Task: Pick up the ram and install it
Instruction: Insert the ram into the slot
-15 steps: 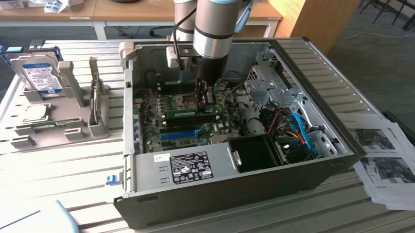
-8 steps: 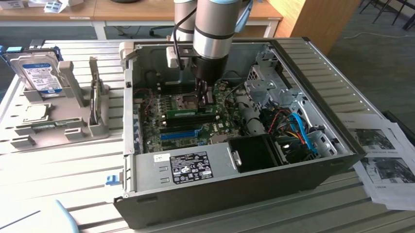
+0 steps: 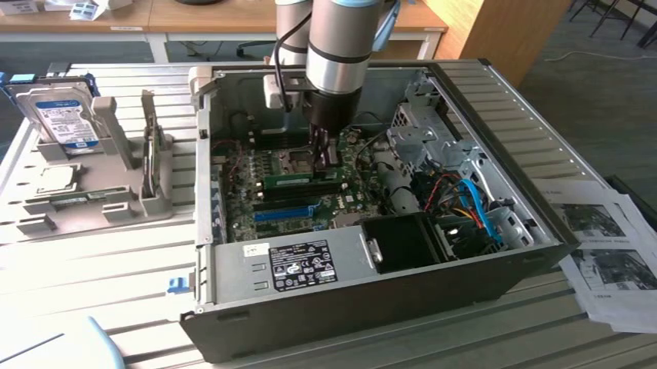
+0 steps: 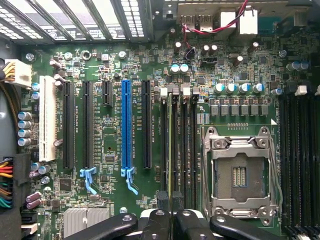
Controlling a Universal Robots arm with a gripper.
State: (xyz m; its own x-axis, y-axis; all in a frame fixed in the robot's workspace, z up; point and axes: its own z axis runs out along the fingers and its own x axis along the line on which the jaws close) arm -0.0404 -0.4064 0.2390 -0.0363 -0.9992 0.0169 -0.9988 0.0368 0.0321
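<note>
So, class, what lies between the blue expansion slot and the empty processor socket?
In the wrist view: one black expansion slot, then the row of black memory slots, with the thin ram seen edge-on among them.

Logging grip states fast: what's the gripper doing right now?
Gripper: closed on the long, thin green ram stick.

- A pale slatted table carries everything.
- An open computer case stands mid-table.
- A grey holder lies at the exterior view's left.
- Printed sheets lie at its right.
</note>
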